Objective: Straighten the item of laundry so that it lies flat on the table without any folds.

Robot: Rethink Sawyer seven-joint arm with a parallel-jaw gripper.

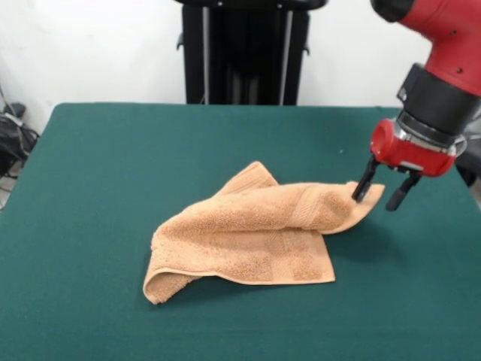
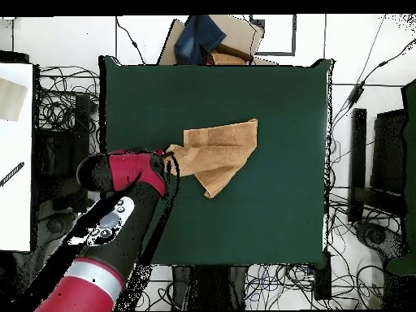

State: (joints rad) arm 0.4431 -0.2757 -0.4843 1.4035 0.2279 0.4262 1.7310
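Note:
The peach-orange towel [image 1: 255, 237] lies crumpled near the middle of the dark green table [image 1: 113, 165]. It is folded over itself, with a woven band showing, a curled corner at the front left and a drawn-out corner at the right. My gripper [image 1: 382, 194] is at that right corner with its two black fingers apart. The left finger [image 1: 365, 185] touches the towel's tip and the other stands clear of it. In the overhead view the gripper [image 2: 167, 159] is at the left tip of the towel [image 2: 221, 151] on the table [image 2: 276, 219].
The robot's black pedestal [image 1: 244, 53] stands behind the table's far edge. A dark bag [image 1: 13, 139] lies off the table's left side. In the overhead view a cardboard box with blue cloth [image 2: 213, 36] sits beyond the top edge, with cables around it.

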